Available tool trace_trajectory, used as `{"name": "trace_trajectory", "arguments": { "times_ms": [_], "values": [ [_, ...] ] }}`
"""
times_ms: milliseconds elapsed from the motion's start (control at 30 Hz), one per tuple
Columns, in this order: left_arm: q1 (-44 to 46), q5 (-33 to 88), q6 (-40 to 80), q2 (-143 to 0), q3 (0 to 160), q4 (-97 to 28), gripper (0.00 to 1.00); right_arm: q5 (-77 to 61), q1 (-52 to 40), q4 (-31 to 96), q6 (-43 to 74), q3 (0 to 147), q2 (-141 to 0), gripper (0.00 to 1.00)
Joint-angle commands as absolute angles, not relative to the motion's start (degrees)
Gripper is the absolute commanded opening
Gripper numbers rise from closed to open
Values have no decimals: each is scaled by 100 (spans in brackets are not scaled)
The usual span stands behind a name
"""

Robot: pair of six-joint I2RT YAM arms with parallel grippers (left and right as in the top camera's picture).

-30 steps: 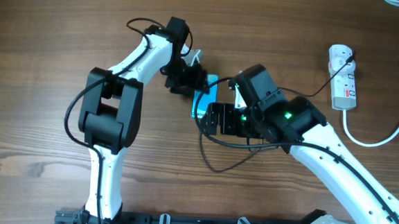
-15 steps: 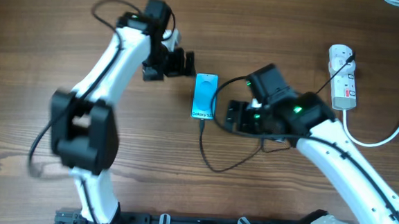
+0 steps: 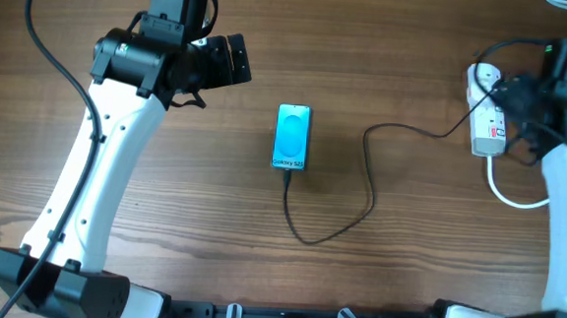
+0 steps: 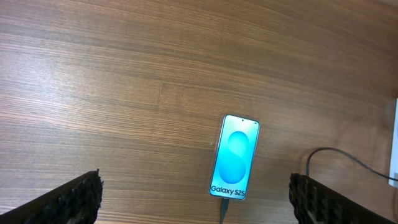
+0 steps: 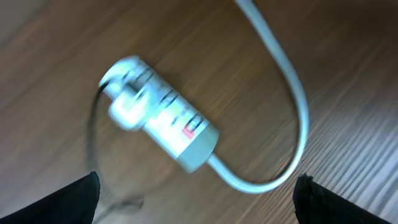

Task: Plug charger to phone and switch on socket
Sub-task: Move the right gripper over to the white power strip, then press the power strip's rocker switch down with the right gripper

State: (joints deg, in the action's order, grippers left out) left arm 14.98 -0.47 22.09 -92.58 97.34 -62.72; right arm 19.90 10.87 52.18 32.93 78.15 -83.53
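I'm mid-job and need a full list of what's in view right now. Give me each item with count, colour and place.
phone: one, teal-blue screen, lying flat at the table's middle
charger: one, thin black cable, runs from the phone's lower end, loops toward the robot, then leads right to the socket
socket: one, white strip with a red-marked switch, far right of the table
white cord: one, thick, curves out of the socket's near end and off to the right
table: one, brown wood grain, under everything
left gripper: one, black, open, above bare wood up and left of the phone
right gripper: one, black, open, over the socket
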Motion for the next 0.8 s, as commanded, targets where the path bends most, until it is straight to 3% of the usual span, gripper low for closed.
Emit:
{"name": "trace_trajectory", "arguments": {
  "times_ms": [0,300,767],
  "values": [
    [1516,-161,2298,-9238,9749,-6261,100,2567,1494,4906,3343,7911,-8696,100],
    [1516,-161,2298,-9238,9749,-6261,100,2475,1920,3992,2246,7907,-9968,100],
    [1516,-161,2298,-9238,9749,-6261,100,499,2558,3295,1951,7907,-11214,100]
  ]
}}
